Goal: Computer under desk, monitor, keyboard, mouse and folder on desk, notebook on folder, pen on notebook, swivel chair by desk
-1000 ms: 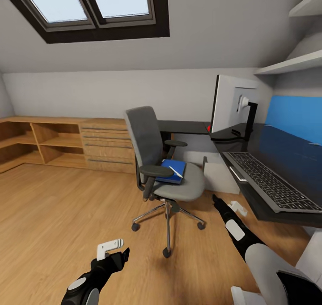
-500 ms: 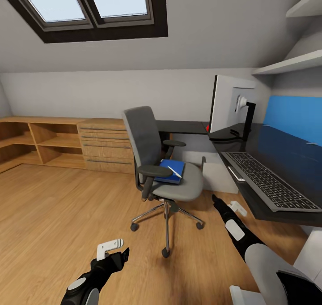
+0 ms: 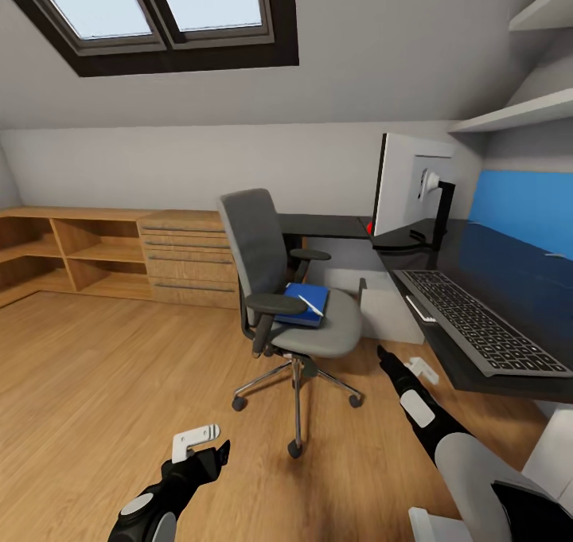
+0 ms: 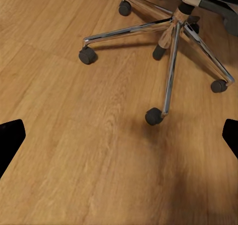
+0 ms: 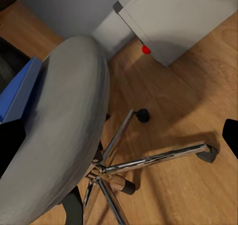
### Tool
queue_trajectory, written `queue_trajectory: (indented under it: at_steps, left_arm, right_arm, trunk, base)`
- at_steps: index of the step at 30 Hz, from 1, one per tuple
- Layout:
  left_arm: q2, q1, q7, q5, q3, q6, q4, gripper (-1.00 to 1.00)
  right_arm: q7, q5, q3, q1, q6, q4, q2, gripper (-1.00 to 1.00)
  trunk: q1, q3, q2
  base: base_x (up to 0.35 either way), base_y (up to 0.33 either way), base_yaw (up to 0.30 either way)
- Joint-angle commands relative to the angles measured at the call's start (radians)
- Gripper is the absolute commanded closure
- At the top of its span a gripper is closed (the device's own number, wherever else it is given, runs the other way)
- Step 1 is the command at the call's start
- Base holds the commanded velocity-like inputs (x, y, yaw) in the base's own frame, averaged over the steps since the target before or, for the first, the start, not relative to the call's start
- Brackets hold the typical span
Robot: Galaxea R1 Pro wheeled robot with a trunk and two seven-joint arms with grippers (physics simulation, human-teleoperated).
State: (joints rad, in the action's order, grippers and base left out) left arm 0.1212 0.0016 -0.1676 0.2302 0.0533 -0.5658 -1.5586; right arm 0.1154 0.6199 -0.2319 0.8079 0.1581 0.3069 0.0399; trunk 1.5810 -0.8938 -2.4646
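This is an attic room of a home, fitted out as a study corner. A sloped ceiling [image 3: 358, 56] with a dark-framed skylight [image 3: 151, 9] runs down to a low far wall. A warm wood floor [image 3: 95, 383] covers the room. On the right stands a glossy black desk [image 3: 509, 279] carrying a monitor [image 3: 410, 184] and a keyboard [image 3: 481, 323], with white wall shelves [image 3: 517, 112] above it. A grey swivel chair [image 3: 286, 287] stands near the desk. Along the far left wall run low light-wood shelves and a chest of drawers [image 3: 187, 259].
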Motion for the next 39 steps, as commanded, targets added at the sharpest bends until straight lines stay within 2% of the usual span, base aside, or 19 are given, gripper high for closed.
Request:
queue_trajectory:
  at_steps: [1, 8, 20, 33, 39]
  left_arm:
    - [0.0, 0.0, -0.009, 0.011, 0.001, -0.003, -0.001, -1.0]
    - [0.0, 0.0, -0.008, 0.011, 0.0, -0.003, -0.001, -1.0]
    - [0.0, 0.0, -0.008, 0.011, 0.0, -0.003, -0.001, -1.0]
    - [0.0, 0.0, -0.008, 0.011, 0.0, -0.003, 0.0, -1.0]
    - [0.0, 0.0, -0.008, 0.011, 0.0, -0.003, 0.0, -1.0]
  right_arm:
    - [0.009, 0.011, -0.003, 0.001, 0.003, -0.002, 0.0, -1.0]
    - [0.009, 0.011, -0.003, 0.001, 0.003, -0.002, 0.002, -1.0]
    - [0.01, 0.011, -0.003, 0.001, 0.003, -0.003, 0.003, -1.0]
    - [0.01, 0.009, -0.003, 0.001, 0.003, -0.003, 0.003, -1.0]
    - [0.01, 0.009, -0.003, 0.001, 0.003, -0.003, 0.003, -1.0]
  trunk:
    - [0.0, -0.001, 0.0]
    - [0.0, -0.001, 0.0]
    - [0.0, -0.001, 0.0]
    - [0.0, -0.001, 0.0]
    - [0.0, -0.001, 0.0]
  base:
    - [0.0, 0.0, 0.0]
    - [0.032, 0.03, 0.0]
    - [0.193, 0.129, 0.0]
    - [0.035, 0.015, 0.0]
    - [0.216, 0.001, 0.0]
